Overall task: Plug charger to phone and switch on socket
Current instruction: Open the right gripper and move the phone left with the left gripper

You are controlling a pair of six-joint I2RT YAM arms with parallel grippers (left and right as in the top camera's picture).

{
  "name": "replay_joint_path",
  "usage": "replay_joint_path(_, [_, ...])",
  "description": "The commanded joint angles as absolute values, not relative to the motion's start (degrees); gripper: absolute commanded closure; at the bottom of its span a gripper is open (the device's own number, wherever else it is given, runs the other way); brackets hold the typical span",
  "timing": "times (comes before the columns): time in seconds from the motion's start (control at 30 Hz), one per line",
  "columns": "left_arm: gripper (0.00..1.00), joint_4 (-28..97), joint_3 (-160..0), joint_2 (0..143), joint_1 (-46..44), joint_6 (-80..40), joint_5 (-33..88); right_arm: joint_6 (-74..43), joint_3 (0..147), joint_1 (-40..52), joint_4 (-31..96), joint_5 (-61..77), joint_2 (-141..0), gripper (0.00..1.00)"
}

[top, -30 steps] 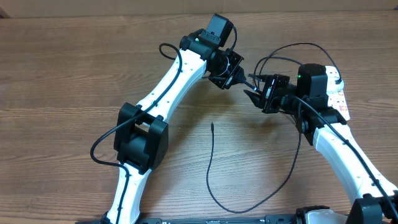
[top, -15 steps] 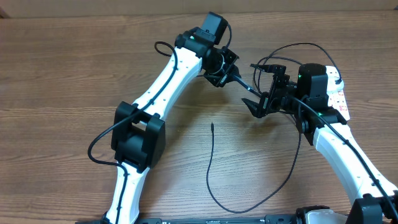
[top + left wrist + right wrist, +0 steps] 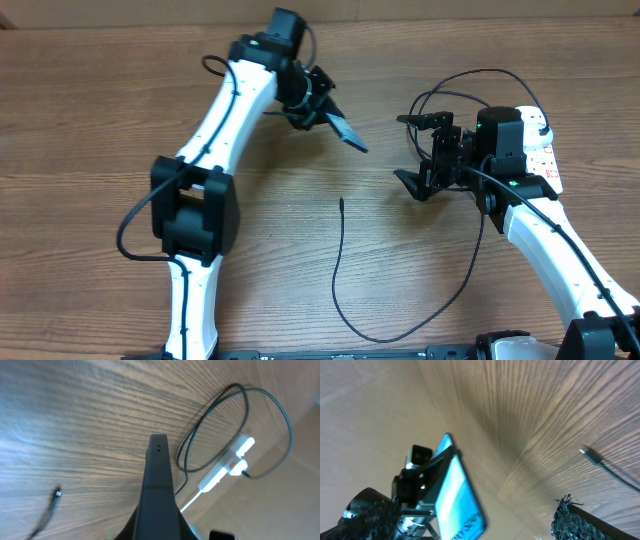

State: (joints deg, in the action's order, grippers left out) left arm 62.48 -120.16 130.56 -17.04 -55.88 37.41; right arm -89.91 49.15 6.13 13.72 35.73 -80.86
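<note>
The left gripper point(image 3: 320, 108) is pinching the phone point(image 3: 348, 133) by one end and holds it up in the air, tilted, with the blue screen turned toward the right arm. The right gripper point(image 3: 414, 152) is spread wide with nothing in it, near the phone but not touching it. The small tip of the charger point(image 3: 341, 201) lies flat on the worktop point(image 3: 100, 150), below and between the two grippers, and nothing holds it. The phone could slip and drop, since only one end is pinched. The tip is tiny and thin, so it may slide away or get picked up crooked, and then it would not go into the phone's hole. The long black loops run close to the right arm and could snag on it. The socket point(image 3: 225, 467) sits by the right arm, partly hidden from above; its switch may be hard to reach, and I cannot tell if the plug is in.
</note>
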Motion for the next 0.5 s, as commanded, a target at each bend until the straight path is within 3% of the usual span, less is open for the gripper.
replay_joint_path(0.0, [0.96, 63.0, -121.3, 130.7, -14.2, -44.2, 46.7, -85.3, 50.6, 6.2, 14.1, 35.7, -80.5, 0.0])
replay_joint_path(0.47, [0.96, 72.4, -121.3, 130.7, -6.7, -13.1, 63.2, -58.2, 50.6, 6.4, 14.1, 38.8, -80.5, 0.0])
